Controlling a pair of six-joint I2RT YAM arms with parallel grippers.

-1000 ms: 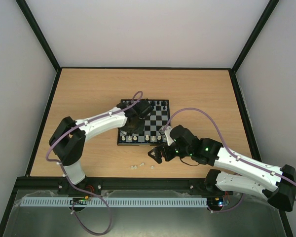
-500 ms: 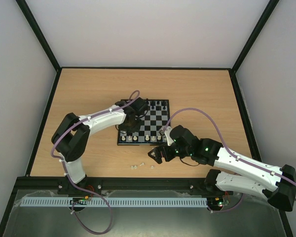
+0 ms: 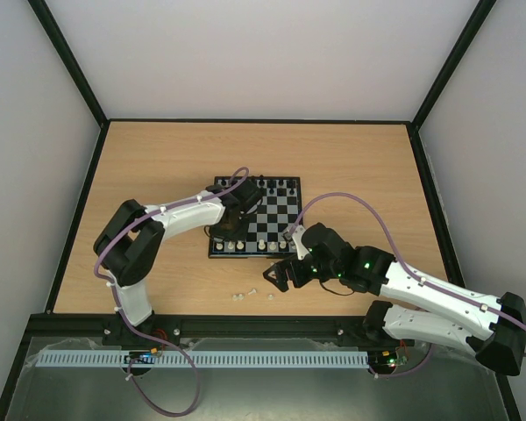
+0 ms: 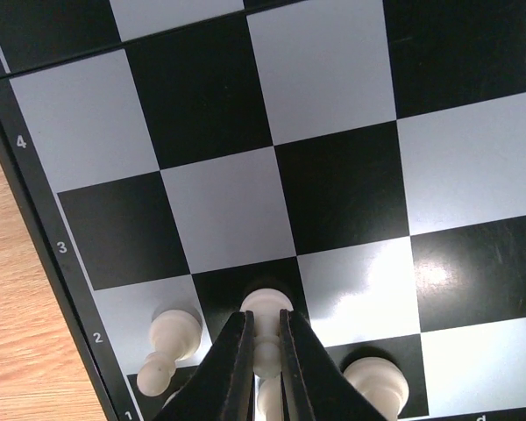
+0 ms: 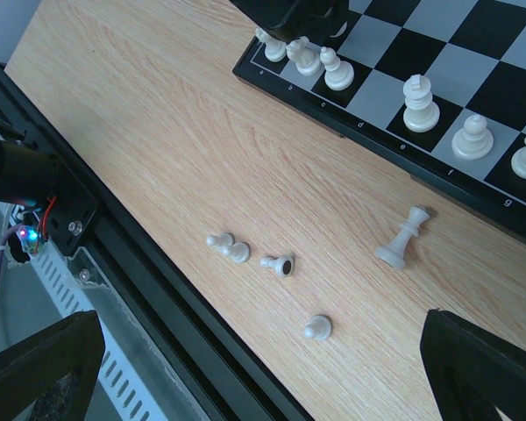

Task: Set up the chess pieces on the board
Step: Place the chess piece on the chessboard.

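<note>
The board [image 3: 276, 210] lies mid-table with several white chess pieces along its near edge and black ones at the far edge. My left gripper [image 4: 265, 316] is shut on a white pawn [image 4: 266, 303] that stands on a black square in row 2 near the board's [image 4: 333, 175] left edge. Another white pawn [image 4: 171, 338] stands just left of it. My right gripper [image 5: 263, 351] is wide open and empty above loose white pieces on the wood: a pawn pair [image 5: 228, 247], a lying pawn [image 5: 280, 264], a pawn [image 5: 317, 328] and a taller piece [image 5: 403, 239].
The black frame rail [image 5: 158, 289] runs along the table's near edge, close to the loose pieces. White pieces [image 5: 419, 101] stand on the board's near row. Black pieces [image 3: 280, 186] stand at the far row. The left arm [image 3: 171, 219] reaches across the board's left side.
My left gripper has moved toward the board's near-left corner with the pawn. The right arm and the loose pieces have not moved.
</note>
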